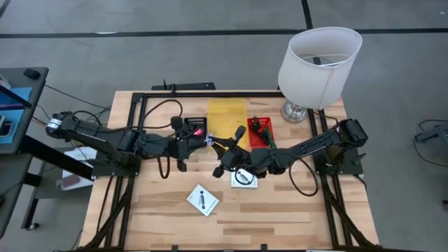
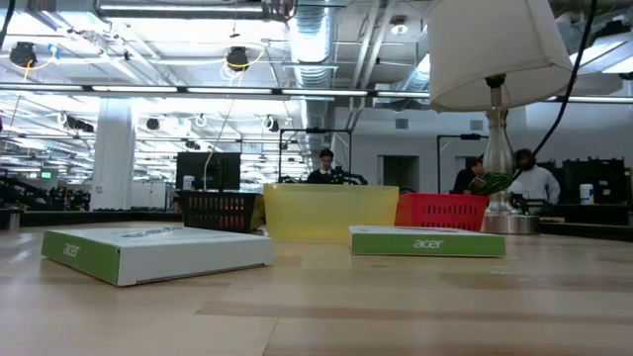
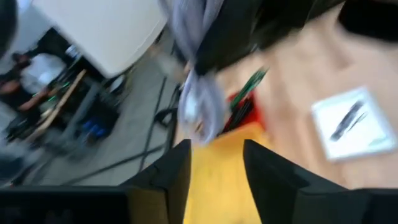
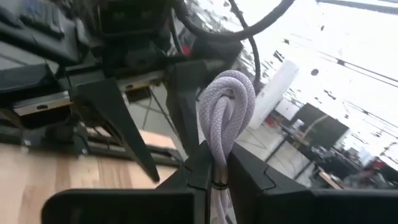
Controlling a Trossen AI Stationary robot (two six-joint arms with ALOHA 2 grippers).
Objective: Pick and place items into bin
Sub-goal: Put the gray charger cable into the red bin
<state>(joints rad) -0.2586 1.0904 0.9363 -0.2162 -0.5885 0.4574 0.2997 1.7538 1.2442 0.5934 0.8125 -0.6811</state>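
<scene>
Right end effector (image 4: 214, 177) pinches a looped pale lavender cord (image 4: 227, 102), held above the counter (image 1: 280, 210) near centre. Left end effector (image 3: 214, 168), fingers spread w/ nothing between, hovers at the cord's 9 o'clock, by the yellow bin (image 1: 227, 115).

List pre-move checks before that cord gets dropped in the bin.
1. Grip: right gripper shut on the coiled cord: ok.
2. Left gripper open and empty: ok.
3. Cord fully over the yellow bin: cannot tell; it hangs near the bin's edge.
4. Clearance between the two grippers: not ok, they crowd together mid-table.
5. Table cleared: not ok, two white boxes lie on it.
</scene>
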